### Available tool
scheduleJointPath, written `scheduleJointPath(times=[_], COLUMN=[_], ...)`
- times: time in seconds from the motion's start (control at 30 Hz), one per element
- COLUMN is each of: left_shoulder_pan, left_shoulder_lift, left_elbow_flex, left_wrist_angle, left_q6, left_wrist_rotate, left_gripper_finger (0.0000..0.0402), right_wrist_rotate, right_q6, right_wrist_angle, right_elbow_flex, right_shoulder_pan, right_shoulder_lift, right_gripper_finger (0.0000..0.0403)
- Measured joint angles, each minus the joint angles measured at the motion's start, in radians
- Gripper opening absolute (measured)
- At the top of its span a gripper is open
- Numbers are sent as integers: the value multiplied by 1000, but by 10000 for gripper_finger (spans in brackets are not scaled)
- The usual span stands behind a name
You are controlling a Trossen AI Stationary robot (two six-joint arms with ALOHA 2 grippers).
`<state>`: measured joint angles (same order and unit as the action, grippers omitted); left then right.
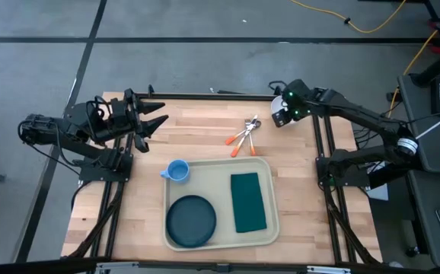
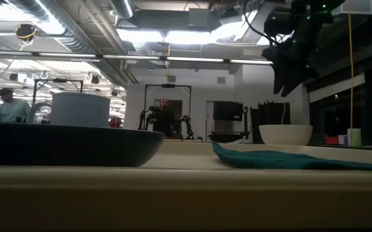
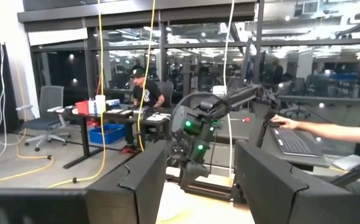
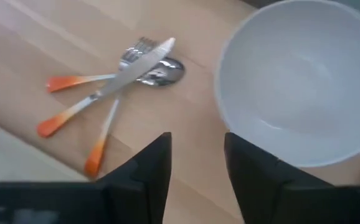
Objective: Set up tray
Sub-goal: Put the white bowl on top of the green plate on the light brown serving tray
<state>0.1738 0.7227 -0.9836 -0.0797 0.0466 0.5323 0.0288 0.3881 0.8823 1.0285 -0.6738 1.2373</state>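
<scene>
Overhead, the right gripper [image 1: 279, 114], fingers parted and empty, is poised beside the white bowl [image 4: 298, 81]; the tray [image 1: 273, 228] lies nearer the table's front, its long axis crosswise. The left gripper [image 1: 157, 123] is held open.

No readable text, label, brand, number or sign anywhere — not on the large cream plastic tray [image 1: 269, 228], nor on anything else on the table or in the room behind.
</scene>
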Motion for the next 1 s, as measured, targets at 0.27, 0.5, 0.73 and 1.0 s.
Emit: scheduleJointPath(times=[0.27, 0.5, 0.73, 1.0], left_shoulder_pan=[0, 0, 0, 0], left_shoulder_lift=[0, 0, 0, 1], left_elbow_flex=[0, 0, 0, 0], left_wrist_angle=[-1, -4, -7, -7], left_q6=[0, -2, -11, -11], left_wrist_rotate=[0, 4, 35, 62], left_gripper_finger=[184, 184, 184, 184], right_wrist_rotate=[-42, -16, -11, 56], right_q6=[-57, -203, -262, -347], right_wrist_angle=[27, 32, 29, 26], right_elbow_flex=[11, 11, 12, 48], right_shoulder_pan=[-79, -85, -85, -85], right_shoulder_lift=[17, 98, 197, 286], right_gripper_finger=[228, 265, 266, 266])
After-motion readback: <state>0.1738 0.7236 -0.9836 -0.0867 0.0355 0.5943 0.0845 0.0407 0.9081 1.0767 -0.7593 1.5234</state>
